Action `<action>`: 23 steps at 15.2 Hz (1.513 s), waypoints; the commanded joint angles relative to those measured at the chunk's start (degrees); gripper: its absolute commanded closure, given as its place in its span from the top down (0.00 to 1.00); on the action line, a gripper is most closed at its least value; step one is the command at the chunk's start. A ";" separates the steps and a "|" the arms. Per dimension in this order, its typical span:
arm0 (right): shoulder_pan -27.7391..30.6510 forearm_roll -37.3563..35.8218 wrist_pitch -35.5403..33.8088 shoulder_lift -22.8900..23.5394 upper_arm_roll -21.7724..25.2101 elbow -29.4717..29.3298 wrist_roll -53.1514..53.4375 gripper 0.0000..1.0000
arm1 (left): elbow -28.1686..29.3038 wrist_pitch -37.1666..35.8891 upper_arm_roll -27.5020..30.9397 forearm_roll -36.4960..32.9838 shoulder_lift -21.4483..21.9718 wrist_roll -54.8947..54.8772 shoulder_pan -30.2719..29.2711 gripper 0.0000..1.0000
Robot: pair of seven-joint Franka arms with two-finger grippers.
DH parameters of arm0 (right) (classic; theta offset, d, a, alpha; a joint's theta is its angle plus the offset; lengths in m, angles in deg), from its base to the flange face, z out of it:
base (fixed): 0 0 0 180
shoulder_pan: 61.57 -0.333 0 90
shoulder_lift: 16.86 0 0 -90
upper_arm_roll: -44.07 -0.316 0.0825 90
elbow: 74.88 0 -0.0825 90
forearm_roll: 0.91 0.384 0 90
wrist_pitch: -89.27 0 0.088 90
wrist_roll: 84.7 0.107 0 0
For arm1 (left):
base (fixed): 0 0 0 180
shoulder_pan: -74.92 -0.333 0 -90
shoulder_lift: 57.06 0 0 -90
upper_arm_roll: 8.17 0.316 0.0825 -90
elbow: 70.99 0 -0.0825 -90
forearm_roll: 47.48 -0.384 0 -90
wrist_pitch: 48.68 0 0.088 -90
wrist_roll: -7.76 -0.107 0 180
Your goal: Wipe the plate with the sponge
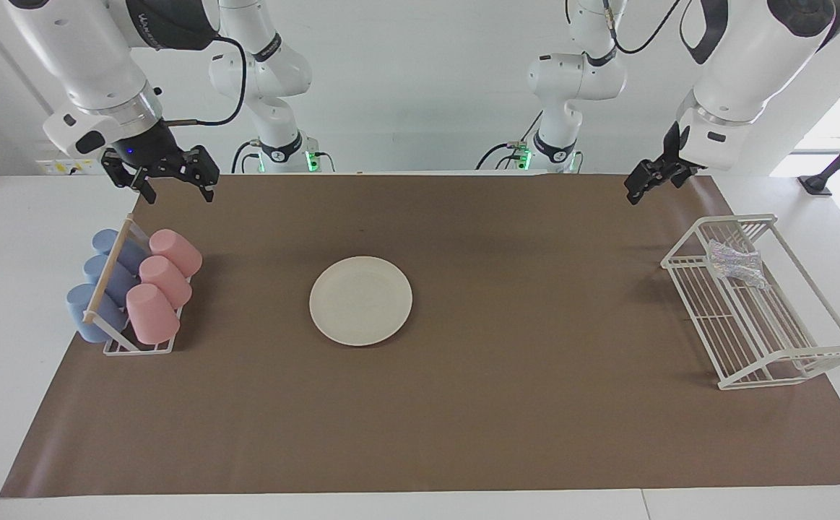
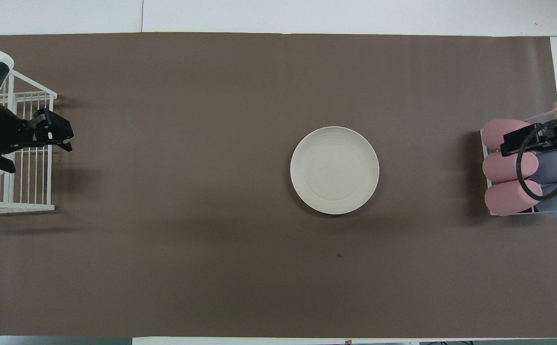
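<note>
Right tool (image 1: 174, 182): raised at the right arm's end of the worktop, above the cup rack; fingers spread apart, nothing between them.
Cup rack (image 1: 131, 345): on the mat at the right arm's end, carrying blue cups (image 1: 86, 312) and pink cups (image 1: 151, 313) lying on their sides.
Brown mat (image 1: 535, 419): covers most of the worktop.
Plate (image 1: 360, 300): flat on the mat near the middle, bare, well apart from both racks and both tools.
Left tool (image 1: 645, 182): up in the air over the white wire rack, at the left arm's end; fingers apart, holding nothing.
White wire rack (image 1: 766, 339): at the left arm's end of the mat.
Sponge (image 1: 736, 263): a silvery wrinkled wad resting in the wire rack, at the rack's end nearer to the robots, untouched.
</note>
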 commanded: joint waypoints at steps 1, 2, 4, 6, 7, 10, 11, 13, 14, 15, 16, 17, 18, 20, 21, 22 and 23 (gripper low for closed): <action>0.60 -0.82 -0.53 -1.06 -0.38 1.07 -0.40 1.00 | 0.27 -2.86 -4.92 1.42 1.41 -2.25 -4.17 1.00; 0.60 -0.73 -0.53 -1.06 -0.38 1.15 -0.40 1.00 | 0.26 -2.78 -4.75 1.51 2.29 -1.81 -3.91 1.00; 0.52 -0.82 -0.53 -1.15 -0.38 1.16 -0.40 1.00 | 0.26 -2.43 -3.97 1.60 2.65 -1.37 -2.86 1.00; 0.60 -0.82 -0.53 -1.15 -0.47 1.33 -0.40 1.00 | 0.35 -2.08 -2.21 1.51 2.73 -1.46 -1.89 1.00; 0.52 -0.82 -0.53 -1.15 -0.39 1.33 -0.40 1.00 | 0.27 -1.90 -1.59 1.60 2.73 -1.72 -1.89 1.00; 0.52 -0.73 -0.45 -1.15 -0.47 1.33 -0.14 1.00 | 0.35 -0.58 -0.79 3.35 2.65 -6.44 -1.98 1.00; 0.52 -0.82 -0.45 -1.15 -0.39 1.33 -0.14 1.00 | 0.27 -0.58 -0.62 3.35 2.65 -7.51 -1.97 1.00; 0.52 -0.82 -0.27 -1.15 -0.38 1.33 -0.23 1.00 | 0.18 -0.32 -0.35 3.71 2.56 -7.26 -1.89 1.00; 0.43 -0.82 -0.18 -1.15 -0.38 1.24 -0.14 1.00 | 0.18 -0.32 -0.35 3.71 2.38 -7.00 -1.89 1.00; 0.17 -0.82 -0.18 -1.15 -0.38 1.24 -0.05 1.00 | 0.18 -0.49 -0.35 3.62 2.30 -6.91 -1.89 1.00; 0.16 -0.82 -0.36 -1.15 -0.38 1.24 0.12 1.00 | 0.09 -0.41 -0.35 3.53 2.38 -6.90 -1.89 1.00; 0.16 -0.82 -0.36 -1.15 -0.38 1.24 0.13 1.00 | 0.18 -0.23 -0.44 3.44 2.38 -6.99 -1.89 1.00; 0.16 -0.82 -0.36 -1.15 -0.38 1.24 0.04 1.00 | 0.18 -0.23 -0.44 3.44 2.38 -6.82 -1.71 1.00; 0.16 -0.82 -0.36 -1.15 -0.38 1.24 0.13 1.00 | 0.18 -0.14 -0.44 3.18 2.47 -6.90 -1.27 1.00; 0.16 -0.82 -0.18 -1.15 -0.38 1.24 0.13 1.00 | 0.18 -0.06 -0.44 3.18 2.47 -6.82 -1.18 1.00; 0.08 -0.82 -0.10 -1.15 -0.38 1.24 0.13 1.00 | 0.18 -0.06 -0.44 3.09 2.38 -6.82 -1.18 1.00; 0.08 -0.82 -0.10 -1.15 -0.38 1.24 0.04 1.00 | 0.18 -0.06 -0.44 3.18 2.47 -6.82 -1.18 1.00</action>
